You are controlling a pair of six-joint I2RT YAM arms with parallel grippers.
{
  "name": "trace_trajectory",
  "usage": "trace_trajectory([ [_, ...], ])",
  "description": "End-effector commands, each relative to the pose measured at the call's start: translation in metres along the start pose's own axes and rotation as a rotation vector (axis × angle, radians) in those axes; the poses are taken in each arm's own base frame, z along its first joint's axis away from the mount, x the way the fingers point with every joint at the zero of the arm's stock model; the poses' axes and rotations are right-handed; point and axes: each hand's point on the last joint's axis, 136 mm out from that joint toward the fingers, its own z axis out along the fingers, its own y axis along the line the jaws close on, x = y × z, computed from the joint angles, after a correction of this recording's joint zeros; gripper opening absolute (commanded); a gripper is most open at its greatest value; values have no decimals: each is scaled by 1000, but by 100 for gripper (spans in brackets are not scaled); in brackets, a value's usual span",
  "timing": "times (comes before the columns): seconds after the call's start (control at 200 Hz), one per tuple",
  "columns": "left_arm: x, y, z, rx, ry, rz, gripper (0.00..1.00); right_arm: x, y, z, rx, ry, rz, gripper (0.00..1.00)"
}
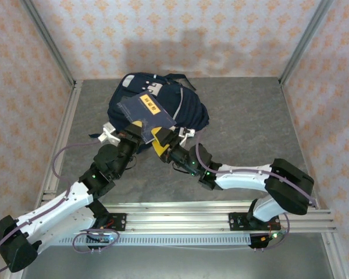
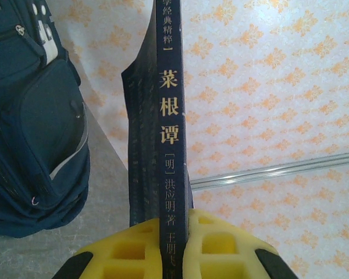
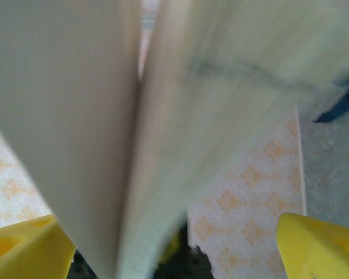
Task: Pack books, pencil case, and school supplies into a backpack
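Left end effector [image 2: 173,232] clamping navy book [image 2: 170,104], apparently above backpack [image 2: 35,128]

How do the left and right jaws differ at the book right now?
The left gripper has its jaws shut on the navy book by its spine; the right gripper has its jaws wide open. Left faces the spine, right faces pale page edges. Both have yellow fingers.

left gripper [image 2: 173,231] tight, right gripper [image 3: 170,244] wide

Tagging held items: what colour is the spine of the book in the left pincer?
Book spine navy blue, pale lettering; best in left wrist view.
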Motion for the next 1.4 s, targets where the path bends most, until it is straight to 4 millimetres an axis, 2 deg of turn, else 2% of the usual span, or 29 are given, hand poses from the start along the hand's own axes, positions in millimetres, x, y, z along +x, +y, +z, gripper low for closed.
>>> trace_trajectory([
  [0.0,-10,-17,-4,45,-60,-7,0,-16,35,8,-101,-76,-61,84],
  [0.09,-6,-16,-4,39,-54,0,0,-23,35,10,-92,-111,-74,78],
  [0.235,-1,-11,-3,19,-56,15,0,-29,37,12,-84,-143,-91,63],
  [0.465,5,0,-3,-24,-68,21,0,-47,33,5,8,-243,-166,43],
  [0.605,15,2,1,-34,-50,27,0,-49,32,9,32,-253,-179,19],
  [0.685,18,3,0,-44,-47,45,0,-57,26,3,76,-287,-195,7],
  [0.761,18,6,-1,-58,-49,61,0,-69,21,-5,95,-322,-191,0],
  [0.836,21,10,0,-80,-37,88,0,-77,22,-11,88,-329,-191,0],
  [0.861,23,9,1,-88,-27,104,8,-79,23,-12,86,-327,-194,0],
  [0.941,37,-5,6,-48,48,174,48,-86,27,-18,90,-327,-224,0],
  [0.996,47,-14,10,-42,103,235,61,-92,29,-25,107,-332,-262,0],
  [1.096,55,-28,15,-69,162,384,69,-116,18,-49,226,-359,-300,0],
  [1.116,56,-30,17,-74,171,425,71,-121,9,-54,264,-361,-311,0],
  [1.136,58,-34,19,-77,181,470,72,-126,14,-63,267,-371,-315,0],
  [1.216,67,-45,31,-126,253,704,73,-146,1,-92,368,-390,-346,0],
  [1.311,82,-48,57,-200,343,902,73,-165,-5,-133,485,-431,-425,0],
  [1.391,94,-40,83,-275,412,1036,74,-174,-4,-161,551,-448,-504,0],
])
